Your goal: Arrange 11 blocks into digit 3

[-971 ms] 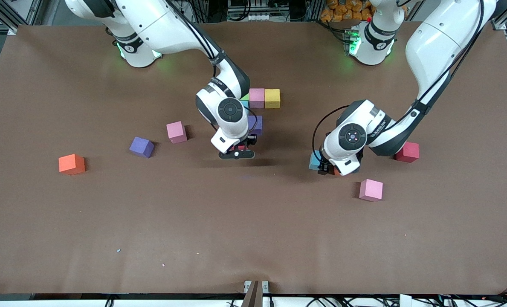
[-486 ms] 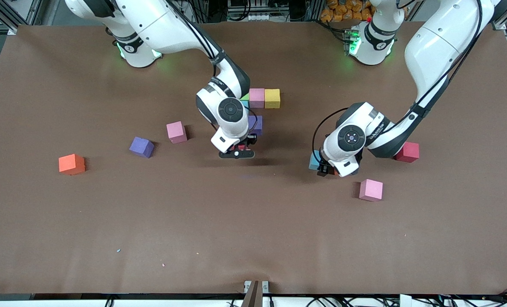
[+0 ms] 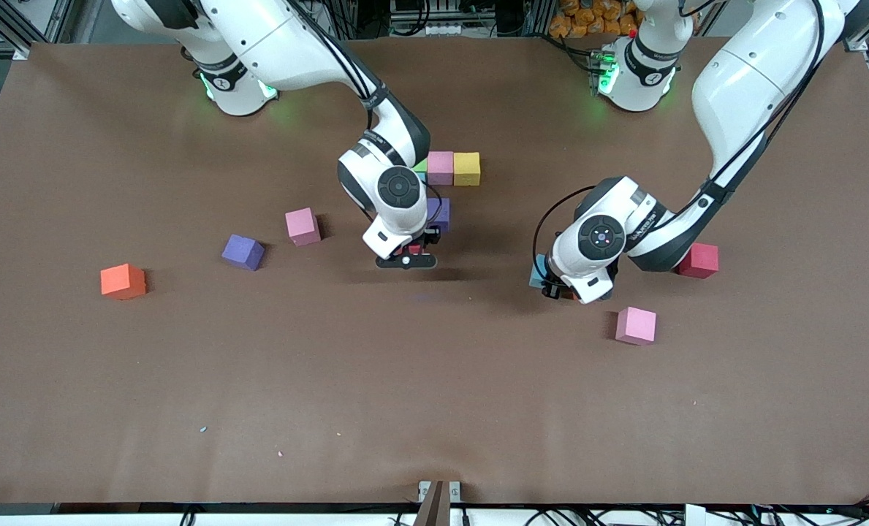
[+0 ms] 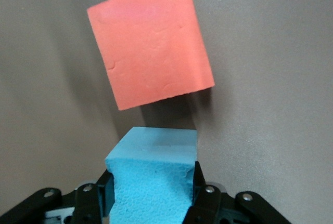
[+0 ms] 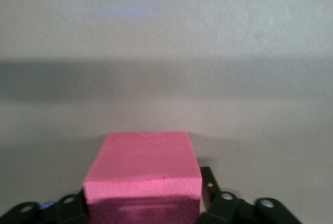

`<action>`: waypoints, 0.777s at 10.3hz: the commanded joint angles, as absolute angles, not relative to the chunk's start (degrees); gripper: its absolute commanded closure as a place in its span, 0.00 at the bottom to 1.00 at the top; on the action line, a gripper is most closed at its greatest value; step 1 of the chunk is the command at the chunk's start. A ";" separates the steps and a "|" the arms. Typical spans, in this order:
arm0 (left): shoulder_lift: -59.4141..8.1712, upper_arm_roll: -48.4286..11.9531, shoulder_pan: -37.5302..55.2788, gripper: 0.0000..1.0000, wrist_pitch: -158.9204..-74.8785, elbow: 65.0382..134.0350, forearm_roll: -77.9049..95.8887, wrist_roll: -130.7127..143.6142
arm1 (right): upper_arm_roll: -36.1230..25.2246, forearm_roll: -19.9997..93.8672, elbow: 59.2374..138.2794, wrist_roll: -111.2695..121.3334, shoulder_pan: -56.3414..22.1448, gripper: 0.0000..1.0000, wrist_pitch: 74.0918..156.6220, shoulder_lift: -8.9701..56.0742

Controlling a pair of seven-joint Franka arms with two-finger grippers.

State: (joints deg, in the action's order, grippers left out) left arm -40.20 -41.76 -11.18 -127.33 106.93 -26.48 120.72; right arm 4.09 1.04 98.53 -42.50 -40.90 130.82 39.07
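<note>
My left gripper (image 3: 557, 288) (image 4: 151, 180) is shut on a light blue block (image 4: 151, 151) (image 3: 537, 275), its fingers (image 4: 196, 177) denting the foam. An orange-red block (image 4: 151, 42) lies on the table right beside it. My right gripper (image 3: 407, 256) (image 5: 144, 185) is open around a deep pink block (image 5: 143, 156) that rests on the table just nearer the camera than a purple block (image 3: 441, 213). Farther away a green block (image 3: 421, 166), a pink block (image 3: 440, 167) and a yellow block (image 3: 467, 168) touch in a row.
Loose blocks lie around: pink (image 3: 302, 225), purple (image 3: 243, 252) and orange (image 3: 122, 281) toward the right arm's end, red (image 3: 699, 261) and pink (image 3: 636, 325) toward the left arm's end. The brown table (image 3: 434, 402) is bare nearer the camera.
My left gripper has closed on the light blue block. My right gripper has eased its fingers off the deep pink block. Both arms have barely shifted.
</note>
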 commanded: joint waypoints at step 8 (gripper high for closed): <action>-39.02 -46.41 -4.15 1.00 -127.00 108.63 -27.25 147.89 | 3.60 0.79 104.12 -30.96 -32.00 0.00 119.27 23.84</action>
State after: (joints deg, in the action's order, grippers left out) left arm -40.10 -46.25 -5.52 -127.22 107.38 -26.48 143.89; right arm 3.16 1.05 98.86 -34.72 -33.85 119.01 26.87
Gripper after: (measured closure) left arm 0.463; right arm 0.000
